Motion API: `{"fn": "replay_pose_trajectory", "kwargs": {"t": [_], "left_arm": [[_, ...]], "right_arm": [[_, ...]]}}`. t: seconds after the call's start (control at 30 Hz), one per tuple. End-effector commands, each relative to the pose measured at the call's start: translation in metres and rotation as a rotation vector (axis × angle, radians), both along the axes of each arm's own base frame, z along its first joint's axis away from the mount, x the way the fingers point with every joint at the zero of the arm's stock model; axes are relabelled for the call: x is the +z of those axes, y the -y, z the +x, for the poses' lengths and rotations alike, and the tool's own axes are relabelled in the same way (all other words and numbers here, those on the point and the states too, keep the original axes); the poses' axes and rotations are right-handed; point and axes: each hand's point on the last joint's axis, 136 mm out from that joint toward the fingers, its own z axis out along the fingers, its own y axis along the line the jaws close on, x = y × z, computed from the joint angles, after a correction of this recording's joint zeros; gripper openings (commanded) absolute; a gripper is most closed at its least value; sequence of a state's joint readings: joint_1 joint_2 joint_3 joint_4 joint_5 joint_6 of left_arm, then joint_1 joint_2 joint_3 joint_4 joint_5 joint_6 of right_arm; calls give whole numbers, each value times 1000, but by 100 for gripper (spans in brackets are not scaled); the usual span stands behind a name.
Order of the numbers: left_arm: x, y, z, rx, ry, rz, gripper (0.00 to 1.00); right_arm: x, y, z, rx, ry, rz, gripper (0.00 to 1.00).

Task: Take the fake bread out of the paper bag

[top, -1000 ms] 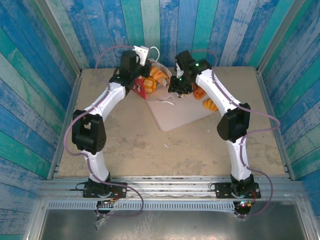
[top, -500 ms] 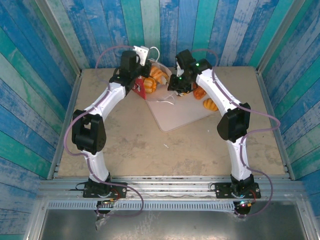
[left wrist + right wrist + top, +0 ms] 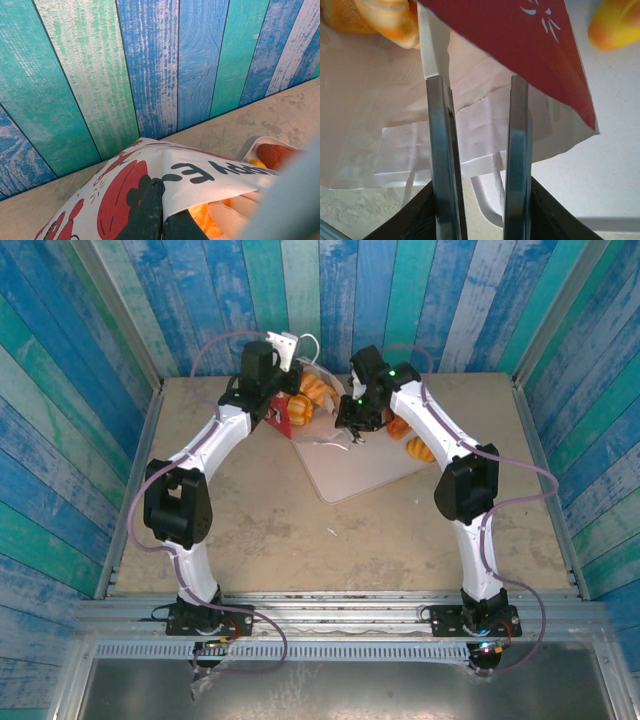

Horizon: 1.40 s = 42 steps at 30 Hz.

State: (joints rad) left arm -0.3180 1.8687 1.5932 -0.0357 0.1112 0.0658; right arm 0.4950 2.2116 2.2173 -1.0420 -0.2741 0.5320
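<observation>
So the paper bag is tipped over on its side at the back of the table, mouth turned toward the pale tray. The left gripper is pinched tight on the bag's upper edge, holding the mouth up.

The right gripper is parked right at that mouth with its jaws part-way apart. Nothing can be seen clamped between them, just the bag's white inside behind.

The key bit: the fake bread left in the bag lies past the fingertips and off to the left in the right wrist view, a glossy orange lump tucked under the raised red panel. The right arm is clearly nearer, so the reach would probably be made deeper and leftward.

Room is tight. There's red paper overhead, the folded white side edge just beside one finger, and a white cord handle looped below that could get snagged. A couple of pieces are already out on the tray, with bare tray nearer the arms.
</observation>
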Motion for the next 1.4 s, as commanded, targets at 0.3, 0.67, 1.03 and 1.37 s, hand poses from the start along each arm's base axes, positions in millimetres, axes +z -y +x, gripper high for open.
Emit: {"fn": "replay_pose_trajectory", "kwargs": {"t": [0.3, 0.67, 1.03, 1.37], "left_arm": [[-5, 5, -8, -19, -44, -11, 0], [-6, 5, -7, -18, -47, -10, 0], [-9, 5, -6, -4, -55, -28, 0], [-10, 2, -4, 19, -60, -35, 0]], "right_arm": [[4, -5, 9, -7, 15, 39, 45], [3, -12, 16, 10, 17, 72, 31], [28, -16, 7, 54, 79, 78, 14], [50, -14, -12, 86, 123, 65, 1]]}}
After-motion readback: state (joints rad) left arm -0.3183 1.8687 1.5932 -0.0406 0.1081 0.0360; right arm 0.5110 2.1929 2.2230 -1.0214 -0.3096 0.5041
